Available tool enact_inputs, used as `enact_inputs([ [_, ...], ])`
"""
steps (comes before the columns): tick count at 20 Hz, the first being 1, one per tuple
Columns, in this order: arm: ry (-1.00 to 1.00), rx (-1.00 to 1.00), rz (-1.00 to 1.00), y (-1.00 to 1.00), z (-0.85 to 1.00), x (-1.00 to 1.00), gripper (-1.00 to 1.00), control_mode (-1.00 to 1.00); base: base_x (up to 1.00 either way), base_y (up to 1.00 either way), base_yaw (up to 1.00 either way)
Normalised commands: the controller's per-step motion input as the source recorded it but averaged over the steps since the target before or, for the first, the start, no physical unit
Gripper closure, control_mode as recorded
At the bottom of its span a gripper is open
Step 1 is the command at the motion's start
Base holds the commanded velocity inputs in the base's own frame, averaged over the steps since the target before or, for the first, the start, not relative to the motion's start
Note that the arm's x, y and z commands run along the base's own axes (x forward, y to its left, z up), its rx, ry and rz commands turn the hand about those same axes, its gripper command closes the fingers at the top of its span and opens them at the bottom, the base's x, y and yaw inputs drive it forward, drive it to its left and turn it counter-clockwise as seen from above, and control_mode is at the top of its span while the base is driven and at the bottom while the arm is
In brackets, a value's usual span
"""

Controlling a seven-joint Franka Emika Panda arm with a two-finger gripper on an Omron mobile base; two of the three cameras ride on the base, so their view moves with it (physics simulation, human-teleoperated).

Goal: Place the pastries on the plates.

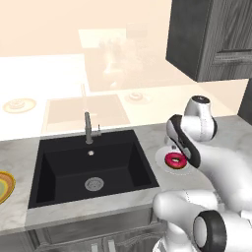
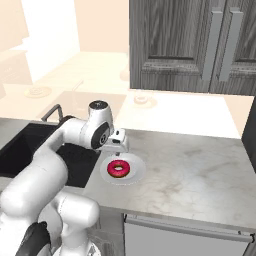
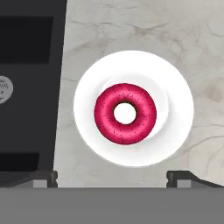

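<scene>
A doughnut with glossy red-pink icing (image 3: 103,113) lies flat in the middle of the plain white plate (image 3: 175,109), on the marble counter just right of the sink. My gripper (image 3: 113,178) hangs straight above it, open, with both fingertips wide apart and clear of the plate. From the right base view the gripper (image 2: 116,142) sits a little above the doughnut (image 2: 112,170) and its plate (image 2: 135,172). The left base view shows the same doughnut (image 1: 170,160) on that plate (image 1: 160,158), and an orange-yellow rimmed plate (image 1: 9,184), cut off by the far left edge.
A black sink (image 1: 88,167) with a grey faucet (image 1: 88,128) lies left of the white plate. Dark wall cabinets (image 2: 190,45) hang above the counter. Open marble counter (image 2: 200,170) stretches to the right of the plate.
</scene>
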Motion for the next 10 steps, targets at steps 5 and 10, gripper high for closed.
enact_inputs([
  [5, -0.01, 0.00, 0.00, 0.53, 0.62, -0.49, -1.00, -1.00, 0.00, 0.00, 0.00],
  [10, -0.03, 0.00, 0.00, 0.46, 0.56, -0.58, -1.00, -1.00, 0.00, 0.00, 0.00],
])
